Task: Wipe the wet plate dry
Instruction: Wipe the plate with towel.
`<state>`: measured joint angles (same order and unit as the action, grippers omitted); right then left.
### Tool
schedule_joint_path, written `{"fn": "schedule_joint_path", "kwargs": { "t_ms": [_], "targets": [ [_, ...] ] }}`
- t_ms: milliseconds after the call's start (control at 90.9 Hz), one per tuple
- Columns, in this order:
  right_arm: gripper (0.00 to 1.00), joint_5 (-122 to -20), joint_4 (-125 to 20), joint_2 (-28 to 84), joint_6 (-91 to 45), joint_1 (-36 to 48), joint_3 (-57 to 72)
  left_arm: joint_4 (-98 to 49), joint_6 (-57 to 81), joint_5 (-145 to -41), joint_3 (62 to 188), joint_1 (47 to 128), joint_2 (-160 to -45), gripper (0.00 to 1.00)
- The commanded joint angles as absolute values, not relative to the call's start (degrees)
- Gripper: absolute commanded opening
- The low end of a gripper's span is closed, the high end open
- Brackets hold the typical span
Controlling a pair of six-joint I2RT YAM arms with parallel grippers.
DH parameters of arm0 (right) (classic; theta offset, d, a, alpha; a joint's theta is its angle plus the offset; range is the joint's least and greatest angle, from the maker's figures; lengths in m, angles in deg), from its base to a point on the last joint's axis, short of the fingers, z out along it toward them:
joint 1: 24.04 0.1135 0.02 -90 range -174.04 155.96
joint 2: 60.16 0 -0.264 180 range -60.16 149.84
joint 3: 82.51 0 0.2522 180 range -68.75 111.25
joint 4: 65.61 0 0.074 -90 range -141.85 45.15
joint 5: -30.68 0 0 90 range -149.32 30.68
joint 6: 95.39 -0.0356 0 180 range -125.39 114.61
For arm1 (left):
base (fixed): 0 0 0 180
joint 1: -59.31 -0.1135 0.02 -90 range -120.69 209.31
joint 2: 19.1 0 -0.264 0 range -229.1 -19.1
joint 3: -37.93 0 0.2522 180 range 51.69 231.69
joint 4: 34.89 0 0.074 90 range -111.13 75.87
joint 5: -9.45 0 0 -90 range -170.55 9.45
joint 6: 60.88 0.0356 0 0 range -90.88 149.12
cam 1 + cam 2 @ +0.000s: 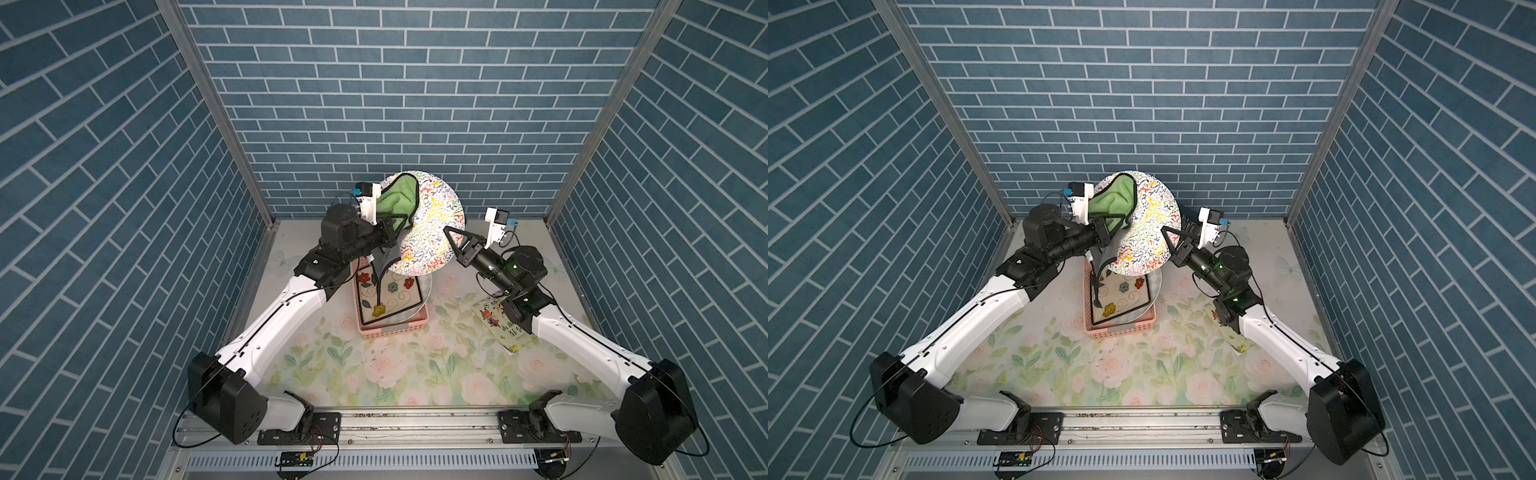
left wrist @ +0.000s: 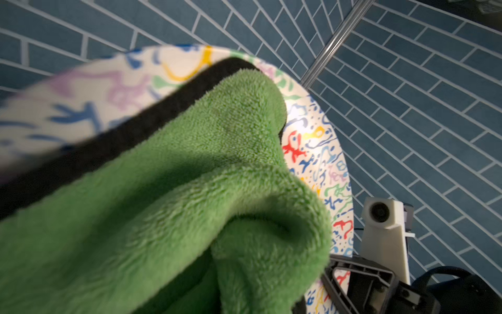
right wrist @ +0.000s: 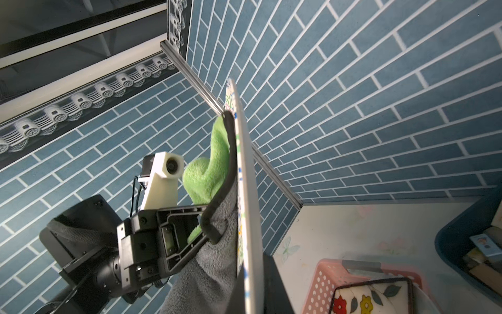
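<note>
Top views: plate (image 1: 432,232) raised on edge above pink basket (image 1: 390,330), between arms. Right gripper (image 1: 448,231) pinched on plate's rim. Left gripper (image 1: 404,219) clamped on green cloth (image 1: 395,201), cloth pressed to plate face.

Left wrist: green cloth (image 2: 190,190) fills view, own fingers hidden beneath.

Right wrist: plate (image 3: 248,190) edge-on, cloth flat against it; dark shape at bottom probably own finger.

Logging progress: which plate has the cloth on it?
The upright squiggle-patterned plate, green cloth against it; the flowered square plate lies in the pink basket.
</note>
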<state>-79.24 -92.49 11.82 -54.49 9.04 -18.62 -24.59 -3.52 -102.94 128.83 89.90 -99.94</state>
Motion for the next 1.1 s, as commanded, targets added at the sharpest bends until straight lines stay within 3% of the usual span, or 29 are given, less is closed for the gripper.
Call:
{"fn": "schedule_joint_path", "kwargs": {
  "t_ms": [0, 264, 396, 550, 726, 913, 1089],
  "targets": [
    [0.00, -85.9, -103.2, 11.9, -56.2, 11.0, -11.9, -23.2, -2.6, -103.5, 131.9, 96.5, -106.4, 0.00],
    [0.00, -87.6, -103.6, 12.2, -54.7, 13.7, -14.6, -23.7, -5.6, -99.1, 135.5, 90.4, -106.3, 0.00],
    [0.00, -85.9, -101.3, 11.1, -55.4, 11.5, -13.7, -24.4, -4.8, -104.8, 135.2, 94.4, -109.3, 0.00],
    [0.00, -85.1, -106.5, 12.9, -64.4, 3.9, -10.7, -23.7, -6.7, -97.0, 127.5, 100.1, -108.0, 0.00],
    [0.00, -86.1, -110.1, 14.0, -67.5, 3.0, -9.2, -20.1, -8.7, -88.3, 120.6, 100.6, -105.7, 0.00],
    [0.00, -89.5, -110.1, 11.1, -65.2, 3.9, -14.0, -22.3, -9.6, -88.1, 120.8, 92.0, -100.7, 0.00],
    [0.00, -93.0, -105.6, 7.3, -58.9, 8.8, -19.0, -17.6, -8.1, -88.1, 129.4, 83.2, -101.2, 0.00]
  ]
}}
